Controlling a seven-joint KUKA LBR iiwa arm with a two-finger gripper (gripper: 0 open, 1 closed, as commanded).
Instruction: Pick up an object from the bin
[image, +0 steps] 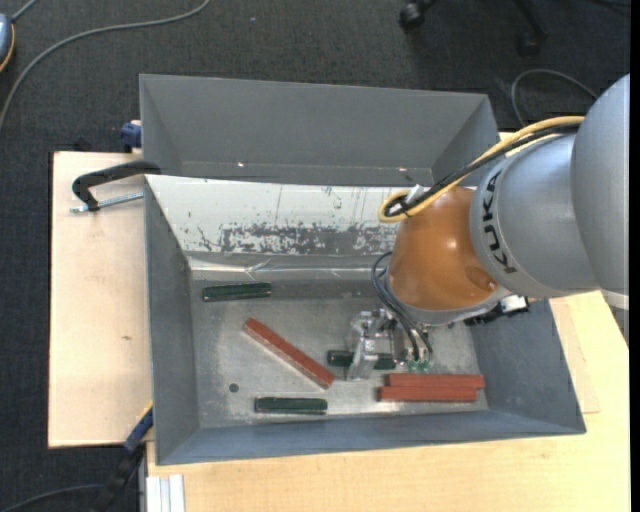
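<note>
Gripper (372, 352): we log it low in the bin (170, 330), just up-left of the red block (430, 387), with a small dark piece (340, 358) at its tip. We cannot tell whether the jaws are apart. Left of the block: red stick (288, 352), green stick (290, 405).

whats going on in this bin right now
A KUKA arm reaches in from the right, its hand low over the grey bin floor. The hand is beside a red block and the end of a slanted red-brown stick. One dark green stick lies back left, another green stick in front. Whether it grips anything cannot be told.
</note>
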